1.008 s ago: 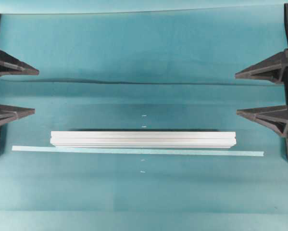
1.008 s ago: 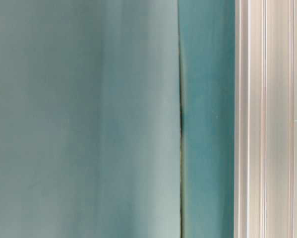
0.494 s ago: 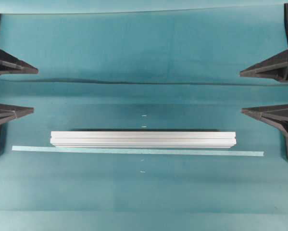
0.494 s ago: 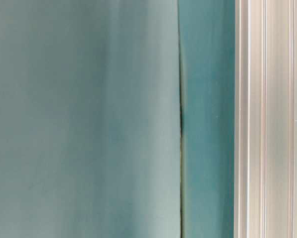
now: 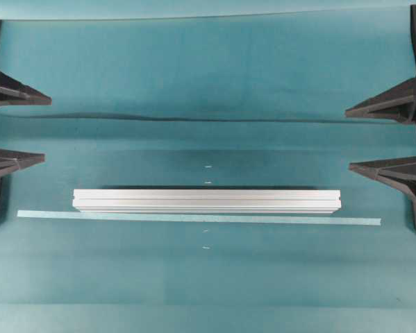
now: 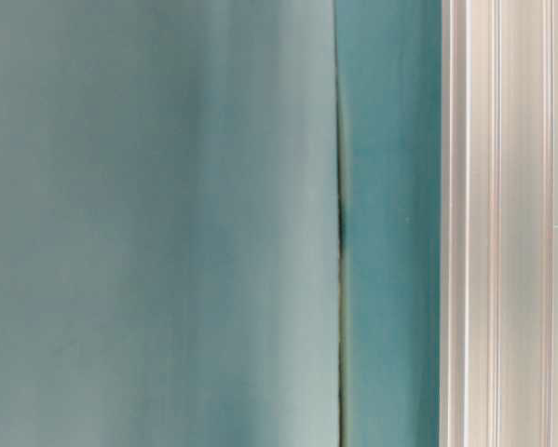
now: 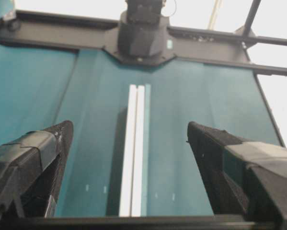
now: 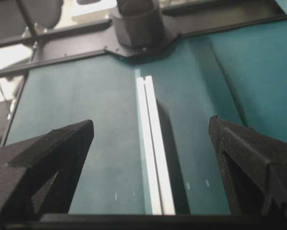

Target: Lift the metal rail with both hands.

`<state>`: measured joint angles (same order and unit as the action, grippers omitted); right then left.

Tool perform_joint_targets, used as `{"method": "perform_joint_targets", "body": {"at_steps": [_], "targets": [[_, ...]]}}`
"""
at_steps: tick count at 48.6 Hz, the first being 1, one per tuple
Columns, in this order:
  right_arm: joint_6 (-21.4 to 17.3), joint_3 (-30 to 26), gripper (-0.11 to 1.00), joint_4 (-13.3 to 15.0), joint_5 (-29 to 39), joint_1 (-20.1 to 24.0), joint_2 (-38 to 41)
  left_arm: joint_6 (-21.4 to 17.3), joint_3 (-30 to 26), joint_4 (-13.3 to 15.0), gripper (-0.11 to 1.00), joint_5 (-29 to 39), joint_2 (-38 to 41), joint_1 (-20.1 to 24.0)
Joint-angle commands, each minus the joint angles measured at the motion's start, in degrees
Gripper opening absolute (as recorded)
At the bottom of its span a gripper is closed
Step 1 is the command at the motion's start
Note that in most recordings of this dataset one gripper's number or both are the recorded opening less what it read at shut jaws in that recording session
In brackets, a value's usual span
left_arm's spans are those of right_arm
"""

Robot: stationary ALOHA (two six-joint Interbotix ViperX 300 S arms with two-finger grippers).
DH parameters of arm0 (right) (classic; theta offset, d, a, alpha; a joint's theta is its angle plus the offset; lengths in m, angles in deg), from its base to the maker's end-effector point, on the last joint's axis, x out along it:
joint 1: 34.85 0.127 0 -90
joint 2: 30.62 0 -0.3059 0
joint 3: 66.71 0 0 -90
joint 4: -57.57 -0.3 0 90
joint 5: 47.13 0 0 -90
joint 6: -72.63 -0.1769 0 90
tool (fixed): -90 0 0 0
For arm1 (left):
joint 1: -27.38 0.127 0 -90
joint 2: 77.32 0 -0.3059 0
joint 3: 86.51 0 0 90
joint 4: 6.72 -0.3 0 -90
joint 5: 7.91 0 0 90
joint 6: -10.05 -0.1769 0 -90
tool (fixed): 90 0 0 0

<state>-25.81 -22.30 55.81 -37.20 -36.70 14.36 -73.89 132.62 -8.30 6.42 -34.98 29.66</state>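
The metal rail (image 5: 206,200) lies flat on the teal cloth, running left to right across the middle of the overhead view. It also shows in the table-level view (image 6: 507,223), the left wrist view (image 7: 134,153) and the right wrist view (image 8: 154,148). My left gripper (image 5: 46,130) is open at the left edge, above and beyond the rail's left end, apart from it. My right gripper (image 5: 348,139) is open at the right edge, beyond the rail's right end, apart from it. Both are empty; in each wrist view (image 7: 129,132) (image 8: 150,125) the rail runs between the spread fingers.
A thin pale tape strip (image 5: 198,218) lies along the rail's near side, longer than the rail. A fold in the cloth (image 5: 194,118) runs across behind the rail. Small white marks (image 5: 208,167) dot the cloth. Each arm's base (image 7: 142,33) (image 8: 136,24) stands at the far end.
Both grippers have drawn slightly outward towards the view's edges. The rail and tape have not moved.
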Motion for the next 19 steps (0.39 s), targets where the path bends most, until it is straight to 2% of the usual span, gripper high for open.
{"method": "perform_joint_targets", "body": {"at_steps": [1, 11, 19], "targets": [[0.0, -0.4, 0.99, -0.1, 0.4, 0.0, -0.4, 0.1, -0.5, -0.1, 0.96, -0.5, 0.2, 0.0], [-0.4, 0.5, 0.99, -0.1, 1.4, 0.0, -2.1, 0.2, -0.4, 0.0, 0.96, -0.5, 0.2, -0.3], [-2.6, 1.5, 0.99, -0.1, 1.1, 0.0, -3.8, 0.7, -0.4, -0.1, 0.96, -0.5, 0.2, -0.5]]}}
